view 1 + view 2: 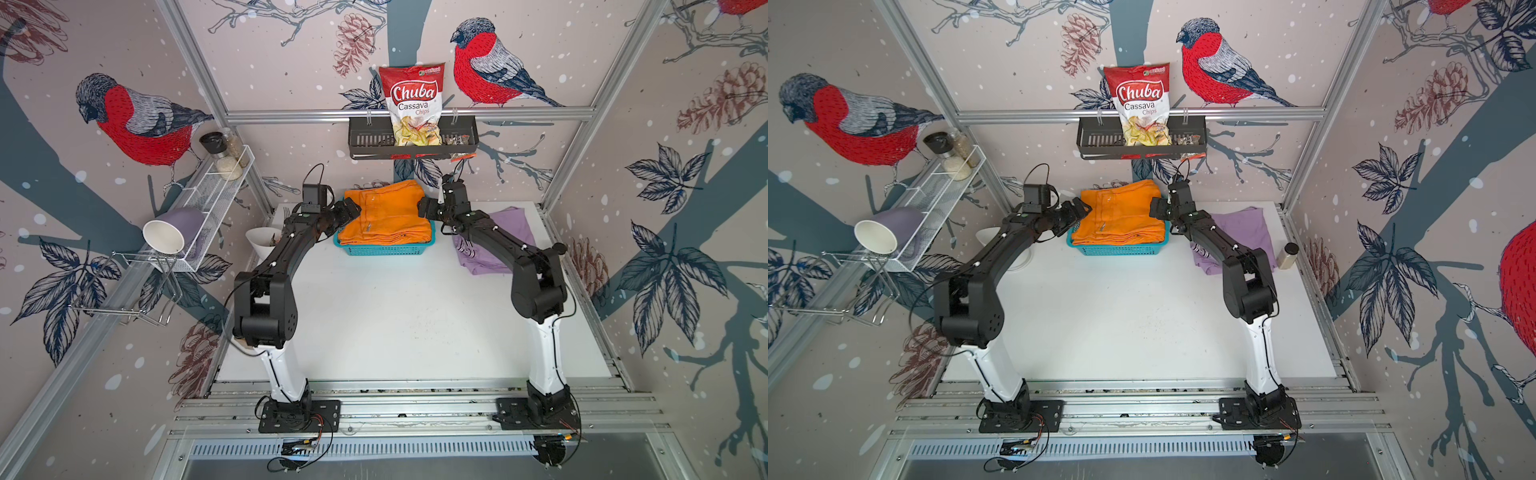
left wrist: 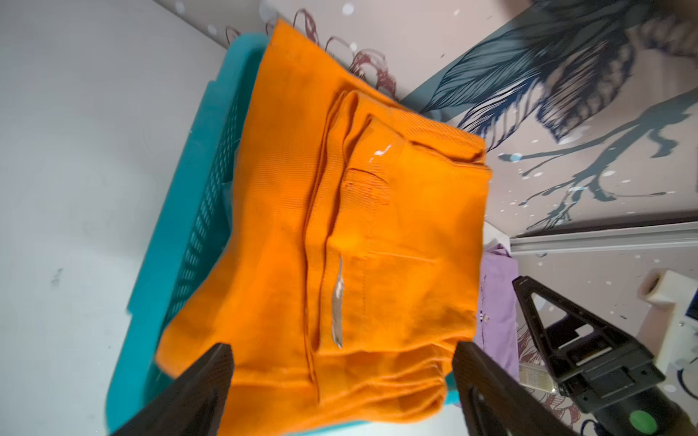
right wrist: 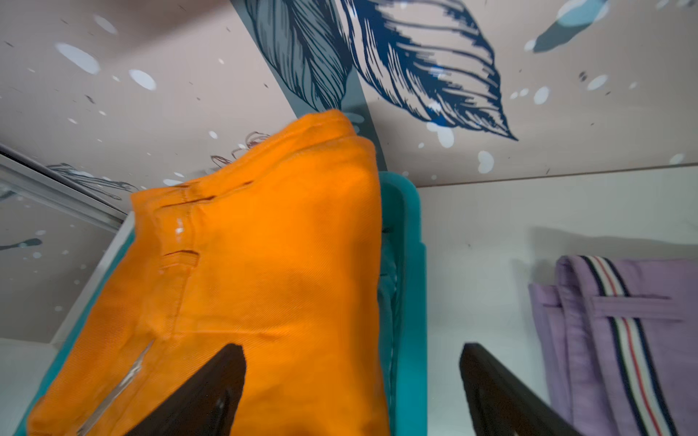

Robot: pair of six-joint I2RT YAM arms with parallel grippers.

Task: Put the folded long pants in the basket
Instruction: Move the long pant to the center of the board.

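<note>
Left fingers (image 2: 204, 385): spread wide, gripping nothing. Hovering at the left edge of the orange pants (image 2: 396, 245), one finger off each side of the fold.

Right fingers (image 3: 215, 385): equally wide apart, empty. One finger over the orange cloth, the other over bare bench (image 3: 491, 264) between the basket (image 3: 408, 264) and the lilac pants (image 3: 574, 358).

In both top views, both sets of fingers at the basket's two short ends, left arm at one and right arm at the other, pointing inward at the orange cloth.

Orange pants: folded flat, lying on top of the basket, heaped above its rim. Far edge overhanging the basket's wall-side rim. Zip and pocket seam facing up.

Contents under the orange layer: cannot tell.

Basket: teal, perforated walls, standing on the white bench toward the back wall.

Lilac pants: folded, flat on the bench on the basket's right-arm side, apart from it, outside it. Partly covered by the right arm in both top views. Striped band visible in the right wrist view.

White bowl (image 1: 259, 241): on the bench on the basket's left-arm side, half hidden by the left arm.

Black wall rack (image 1: 365, 139): above and behind the basket, carrying a red-and-white chips bag (image 1: 411, 99).

Small pale jar (image 1: 1287, 254): on the bench beyond the lilac pants, farther from the basket.
</note>
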